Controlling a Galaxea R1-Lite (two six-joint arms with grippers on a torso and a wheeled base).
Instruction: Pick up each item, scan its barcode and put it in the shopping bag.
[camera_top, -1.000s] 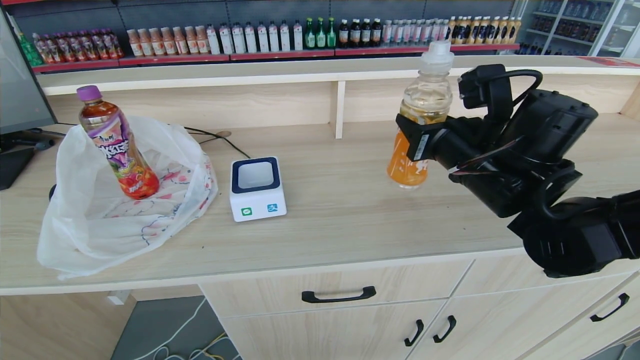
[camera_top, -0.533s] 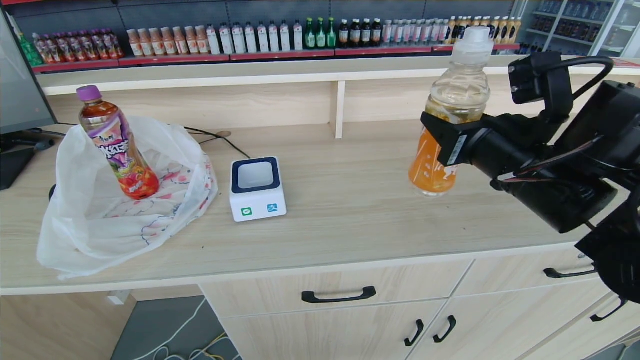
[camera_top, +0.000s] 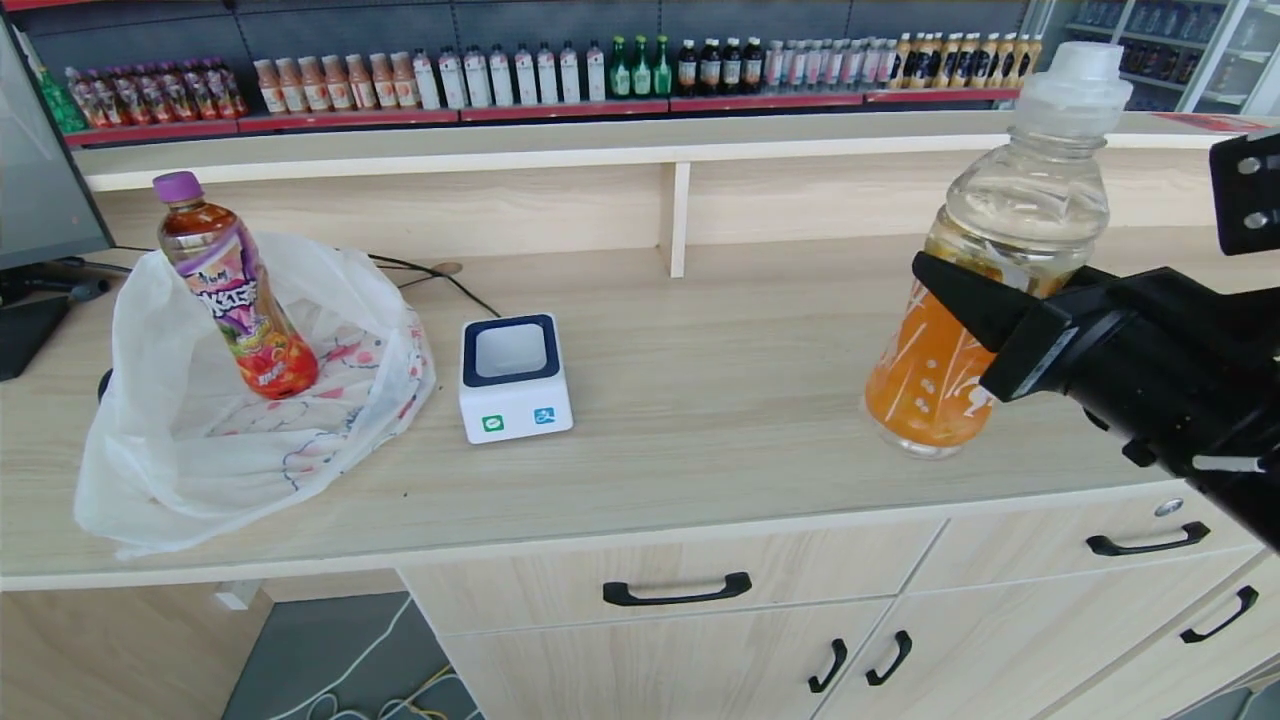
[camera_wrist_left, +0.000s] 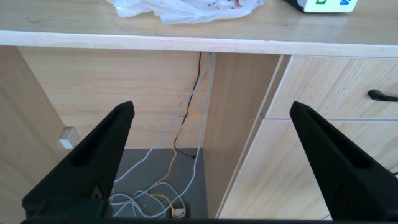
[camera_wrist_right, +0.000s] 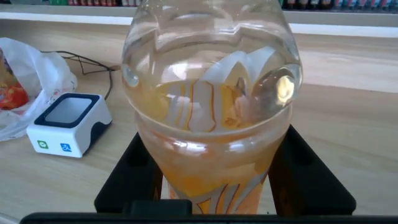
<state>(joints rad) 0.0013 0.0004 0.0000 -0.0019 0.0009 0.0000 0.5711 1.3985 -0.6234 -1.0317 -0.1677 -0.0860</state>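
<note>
My right gripper (camera_top: 1000, 320) is shut on an orange juice bottle (camera_top: 985, 270) with a white cap, held upright above the right end of the counter; the right wrist view has the orange juice bottle (camera_wrist_right: 211, 124) between the black fingers (camera_wrist_right: 311, 174). The white barcode scanner (camera_top: 515, 378) sits mid-counter, well left of the bottle. A white shopping bag (camera_top: 200, 420) lies open at the left with a purple-capped tea bottle (camera_top: 235, 290) leaning in it. My left gripper (camera_wrist_left: 211, 162) hangs open below the counter edge, holding nothing.
A black cable (camera_top: 430, 275) runs behind the scanner. A monitor (camera_top: 40, 180) stands at the far left. Drawers with black handles (camera_top: 677, 592) front the counter (camera_top: 700, 400). Shelves of bottles (camera_top: 600, 70) line the back wall. Loose cables (camera_wrist_left: 180, 143) hang under the counter.
My right gripper has carried the orange juice bottle to the right and toward the camera, away from the scanner. Bag, tea bottle and scanner have stayed put.
</note>
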